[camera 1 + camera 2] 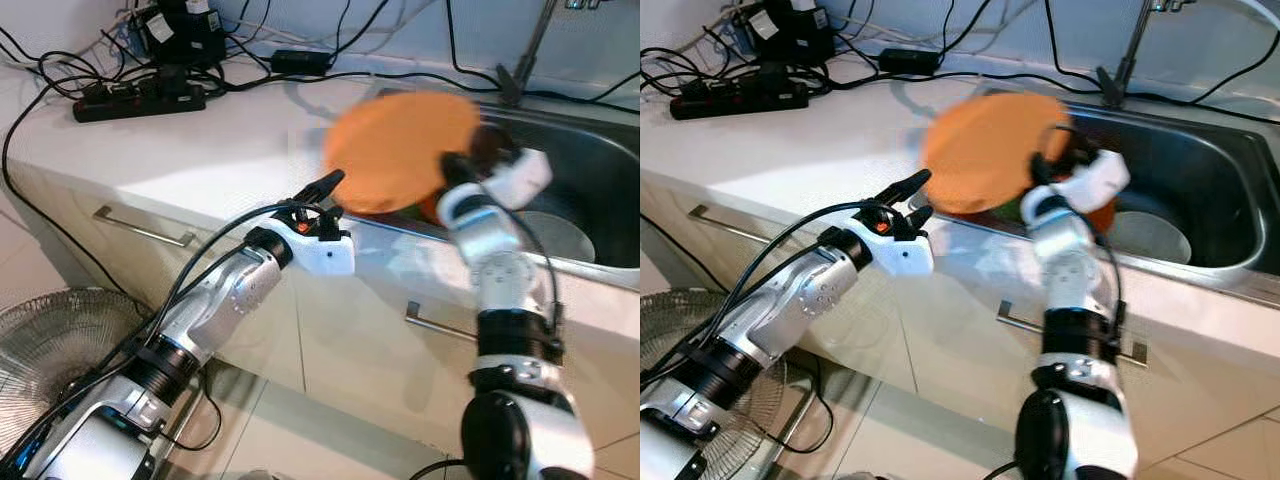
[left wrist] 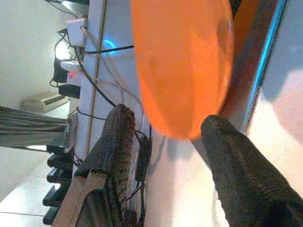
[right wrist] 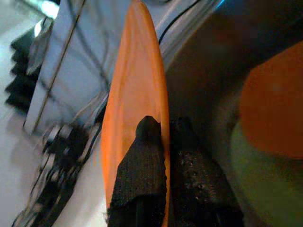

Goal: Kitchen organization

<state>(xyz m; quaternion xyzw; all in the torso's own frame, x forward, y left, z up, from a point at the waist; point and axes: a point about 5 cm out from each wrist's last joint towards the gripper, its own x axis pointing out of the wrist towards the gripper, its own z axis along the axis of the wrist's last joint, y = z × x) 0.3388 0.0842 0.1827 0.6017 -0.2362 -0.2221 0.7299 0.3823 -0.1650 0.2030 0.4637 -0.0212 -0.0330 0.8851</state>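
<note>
Black fingers of the right gripper were clamped on the rim of the orange plate, held edge-up over the sink lip. Left gripper, jaws spread empty, was seen at the plate's seven o'clock, just beside it above the desk.

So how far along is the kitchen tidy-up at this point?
Early, it seems. In hand: the right hand pinches the rim of an orange plate held over the sink edge, and the left hand waits open just below it. Left: another orange dish and a pale bowl sit in the sink.
</note>
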